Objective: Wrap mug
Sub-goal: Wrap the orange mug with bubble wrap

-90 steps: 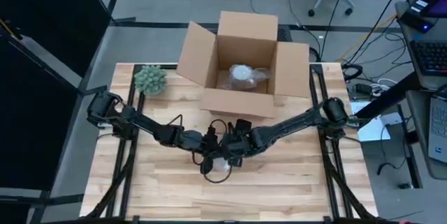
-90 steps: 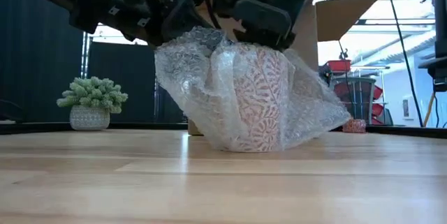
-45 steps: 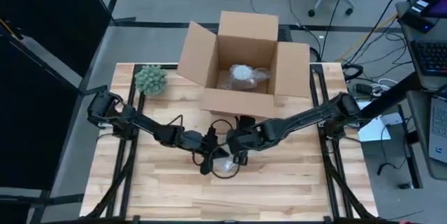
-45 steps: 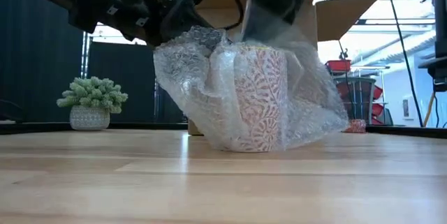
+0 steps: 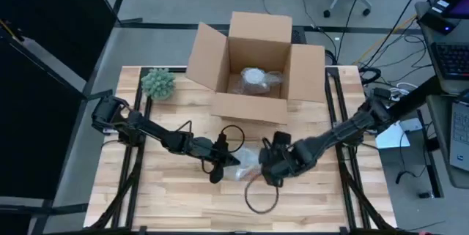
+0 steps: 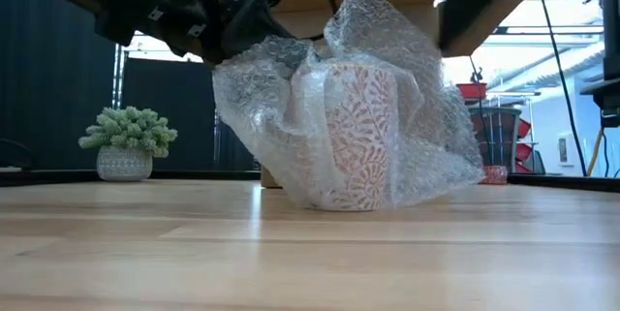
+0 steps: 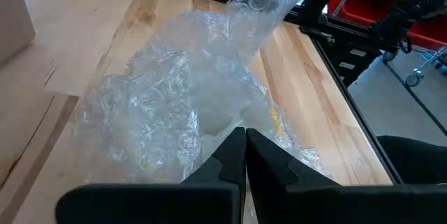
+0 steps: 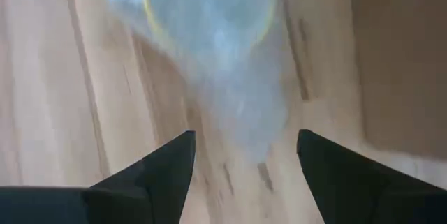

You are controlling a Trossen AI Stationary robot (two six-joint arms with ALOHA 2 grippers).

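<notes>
Potted green succulent in a pale patterned pot (image 5: 157,83): at ten o'clock on the light wooden table (image 5: 146,191); unmoved.
Left gripper (image 5: 218,163): just left of table centre; fingers pressed together on the sheet's left edge, as half a second ago.
Clear bubble-wrap sheet (image 6: 407,88): right-hand flap now standing free and upright; previously pinned over the rim.
White mug with red leaf pattern (image 6: 354,137): centre of table, upright, only partly covered.
Right gripper (image 5: 272,170): withdrawn toward four o'clock of the mug; fingers spread, empty; wrapping likely needs that flap folded again.
Open brown cardboard box (image 5: 253,66): twelve o'clock; one wrapped item inside.
</notes>
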